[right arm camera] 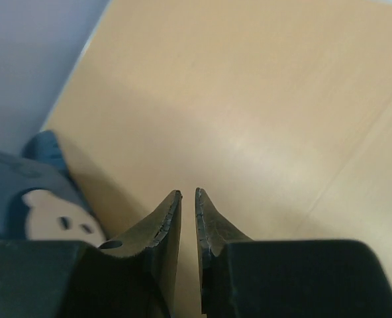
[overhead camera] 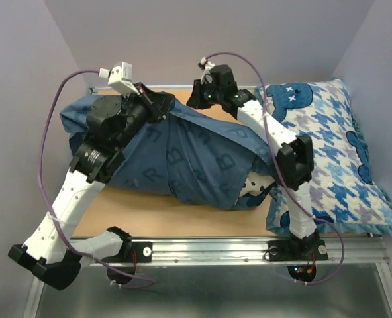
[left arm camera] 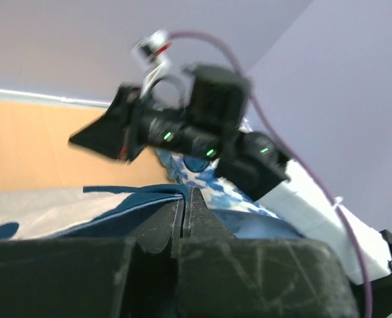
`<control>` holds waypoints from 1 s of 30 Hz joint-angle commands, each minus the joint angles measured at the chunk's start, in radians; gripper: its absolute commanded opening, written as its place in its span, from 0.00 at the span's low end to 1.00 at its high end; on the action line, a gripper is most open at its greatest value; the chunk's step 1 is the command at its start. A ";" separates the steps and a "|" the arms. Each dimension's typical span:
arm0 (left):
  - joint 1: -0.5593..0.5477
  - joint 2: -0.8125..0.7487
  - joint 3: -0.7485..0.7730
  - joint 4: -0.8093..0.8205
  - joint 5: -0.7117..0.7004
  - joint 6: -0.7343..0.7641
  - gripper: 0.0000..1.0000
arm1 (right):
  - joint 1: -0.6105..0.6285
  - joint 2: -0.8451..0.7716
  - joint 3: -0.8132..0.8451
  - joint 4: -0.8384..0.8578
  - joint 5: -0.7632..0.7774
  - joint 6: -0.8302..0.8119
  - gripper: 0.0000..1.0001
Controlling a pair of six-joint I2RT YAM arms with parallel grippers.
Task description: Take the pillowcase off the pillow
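Left gripper (left arm camera: 186, 199) pinching pillowcase (overhead camera: 183, 156) edge; right gripper (right arm camera: 188, 193) hovering closed, empty, over wooden table (right arm camera: 249, 99); lilac walls (overhead camera: 183, 33) enclosing; houndstooth pillow (overhead camera: 328, 152) lying rightward.

This is a robotics lab test cell. Plain pale lilac-grey partition walls (overhead camera: 183, 40) box in a light wooden desk (overhead camera: 169, 215) on three sides. A silver aluminium rail (overhead camera: 209, 250) runs along the desk's near edge, and two white-and-black jointed robot arms (overhead camera: 63, 205) are bolted to it. Thin purple cables (overhead camera: 47, 146) loop from the arms, and small green status lights (overhead camera: 302, 270) glow near one gripper.
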 commanded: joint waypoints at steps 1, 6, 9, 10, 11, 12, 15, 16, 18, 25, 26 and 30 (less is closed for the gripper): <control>0.003 0.110 0.199 0.117 -0.073 0.086 0.00 | 0.005 0.060 0.025 0.007 -0.148 0.013 0.21; 0.068 0.252 0.176 0.132 -0.082 0.028 0.00 | 0.005 0.051 -0.036 0.010 -0.140 0.013 0.24; 0.118 0.269 0.030 0.211 -0.056 -0.012 0.00 | 0.002 0.030 -0.064 0.008 -0.030 0.026 0.37; 0.156 0.281 -0.006 0.249 -0.052 -0.023 0.00 | -0.010 0.014 -0.068 0.008 0.004 0.035 0.45; 0.180 0.289 -0.066 0.264 -0.037 -0.047 0.00 | -0.016 0.007 -0.064 0.005 0.044 0.045 0.50; 0.202 0.300 -0.095 0.282 -0.006 -0.056 0.00 | -0.024 -0.001 -0.062 0.007 0.132 0.070 0.56; 0.247 0.321 -0.149 0.339 0.010 -0.037 0.01 | -0.053 -0.044 -0.030 0.007 0.322 0.087 0.75; 0.251 0.341 -0.142 0.340 0.002 -0.014 0.07 | -0.061 -0.071 -0.020 0.007 0.372 0.084 0.83; 0.251 0.363 -0.134 0.340 -0.006 0.000 0.18 | -0.070 -0.095 0.023 0.007 0.480 0.081 0.86; 0.247 0.383 -0.117 0.403 0.030 0.034 0.64 | -0.125 -0.272 -0.051 0.002 0.593 0.108 0.90; 0.245 0.373 -0.118 0.409 0.007 0.042 0.65 | -0.125 -0.302 -0.084 0.002 0.595 0.113 0.90; 0.204 0.318 -0.096 0.384 -0.067 0.104 0.73 | -0.125 -0.502 -0.307 0.004 0.582 0.159 0.88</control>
